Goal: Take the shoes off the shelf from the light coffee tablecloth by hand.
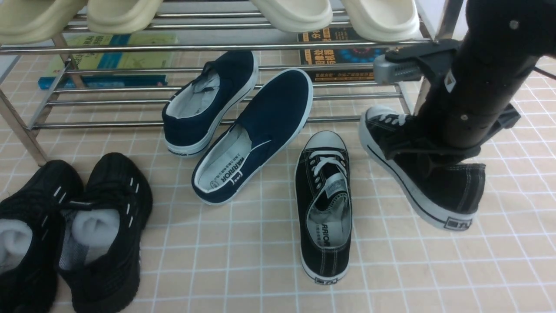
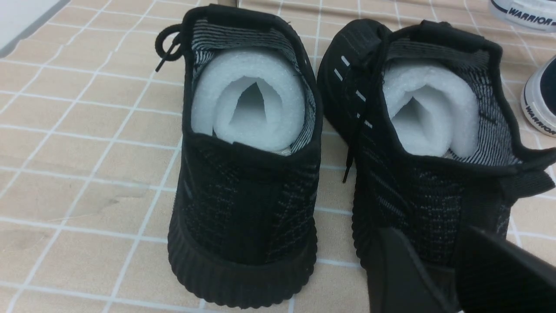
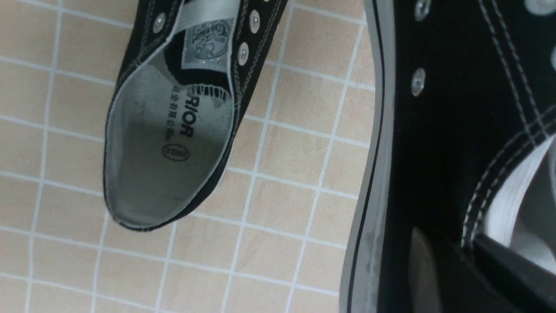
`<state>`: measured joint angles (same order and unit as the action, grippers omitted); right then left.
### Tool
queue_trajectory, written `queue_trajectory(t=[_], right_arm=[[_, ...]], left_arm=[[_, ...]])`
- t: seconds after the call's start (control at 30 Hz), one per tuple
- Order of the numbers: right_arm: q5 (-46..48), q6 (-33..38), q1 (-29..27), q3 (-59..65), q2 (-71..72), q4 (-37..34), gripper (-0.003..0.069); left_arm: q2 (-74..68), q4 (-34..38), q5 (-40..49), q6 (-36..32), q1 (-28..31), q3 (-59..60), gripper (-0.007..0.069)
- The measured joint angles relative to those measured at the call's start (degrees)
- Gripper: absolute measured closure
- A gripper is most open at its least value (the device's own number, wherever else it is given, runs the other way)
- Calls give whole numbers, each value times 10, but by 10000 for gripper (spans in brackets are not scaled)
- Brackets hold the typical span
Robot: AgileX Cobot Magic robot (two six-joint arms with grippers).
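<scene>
Grips a black lace-up sneaker (image 1: 434, 191) in the right hand (image 3: 462, 265), closed on the side wall near the lace holes, with one pad outside and one inside the opening. Looks like the carrying step for the last of the pair: clear of the rack (image 1: 217, 47), not yet set down. Hangs rolled onto its side below the hand, sole turned left, toe up toward the rack, heel low over the cloth (image 1: 243, 261); cannot tell whether the heel touches. Next, most likely: turn it sole-down, lower it onto bare cloth, open up and lift straight away. Worth minding the soft canvas wall, apt to fold under a pinch and let the shoe swing.

Black canvas with white stitching, white laces, white toe cap, and a white rubber sole with a thin black stripe and a small heel label.

Just left of the hand, flat on the cloth and apart from the held one: the other sneaker (image 1: 323, 204), toe toward the rack, printed grey insole showing. Further left, navy slip-ons (image 1: 256, 134), front ends lying over the lower rails. Right behind the hand, the rack's shiny tubes and slanted leg, with cream slippers (image 1: 295, 13) on top and books (image 1: 339, 56) beneath. Farthest left, black knit sneakers (image 1: 104, 226) stuffed with white foam (image 2: 247, 104), with the left hand (image 2: 451, 278) close behind one heel; cannot tell whether wide or narrow.
</scene>
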<state>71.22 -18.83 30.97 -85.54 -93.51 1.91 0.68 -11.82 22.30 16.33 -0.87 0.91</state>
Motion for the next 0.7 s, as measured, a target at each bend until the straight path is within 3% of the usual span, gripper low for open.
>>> queue_trajectory(t=[0.7], right_arm=[[7, -21, 34, 0, -8, 2, 636]], left_arm=[[0, 0, 0, 0, 0, 0, 382]])
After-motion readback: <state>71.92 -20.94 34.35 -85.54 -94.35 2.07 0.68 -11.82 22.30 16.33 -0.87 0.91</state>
